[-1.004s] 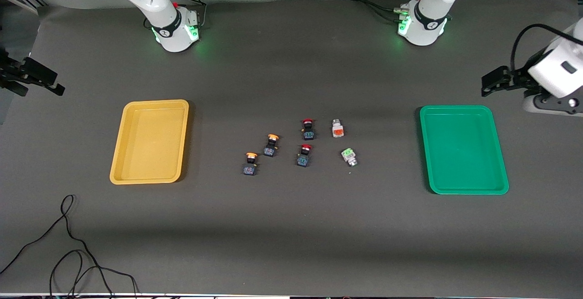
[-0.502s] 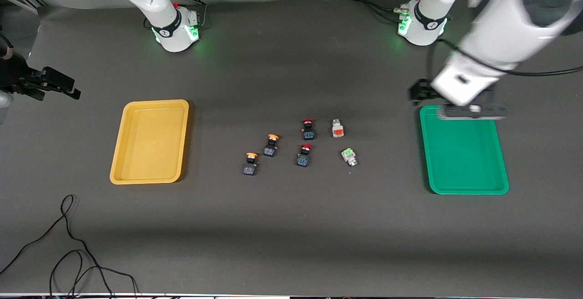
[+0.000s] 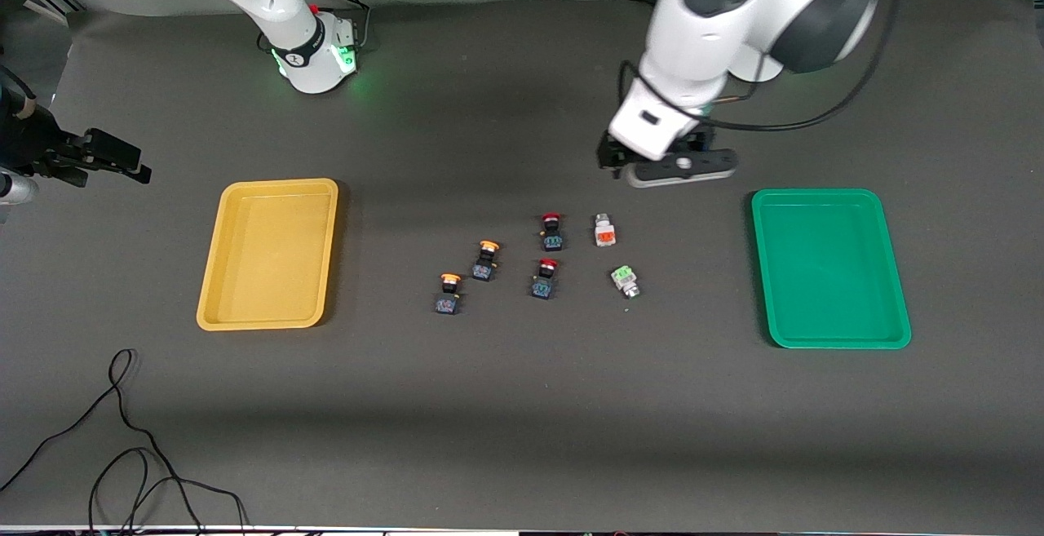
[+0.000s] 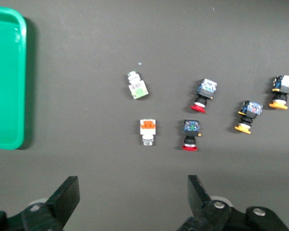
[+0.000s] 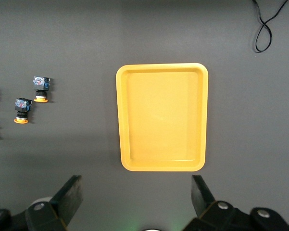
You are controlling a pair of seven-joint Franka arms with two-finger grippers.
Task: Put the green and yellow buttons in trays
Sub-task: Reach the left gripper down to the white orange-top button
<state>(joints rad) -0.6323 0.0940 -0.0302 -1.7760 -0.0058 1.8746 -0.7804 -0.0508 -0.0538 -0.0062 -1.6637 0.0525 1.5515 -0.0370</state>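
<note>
1. The left end effector [image 3: 652, 167] hangs over bare table [image 3: 522, 405] near the cluster of switches, at the bases' side of it; its jaws stand wide apart and empty.
2. The right end effector [image 3: 122, 162] is at the table's edge by the right arm's end, fingers spread, holding nothing.
3. The mustard yellow tray [image 3: 269, 325] lies toward the right arm's end; the green tray [image 3: 840, 343] toward the left arm's end; both hold nothing.
4. Between the trays lie two yellow-capped switches [image 3: 485, 261] [image 3: 448, 294], two red-capped switches [image 3: 551, 231] [image 3: 545, 278], a white switch with an orange block [image 3: 604, 231] and a white switch with a light-green block [image 3: 625, 281]; all rest on the table, apart from one another.
5. A black cable [image 3: 122, 438] lies near the camera's edge.
</note>
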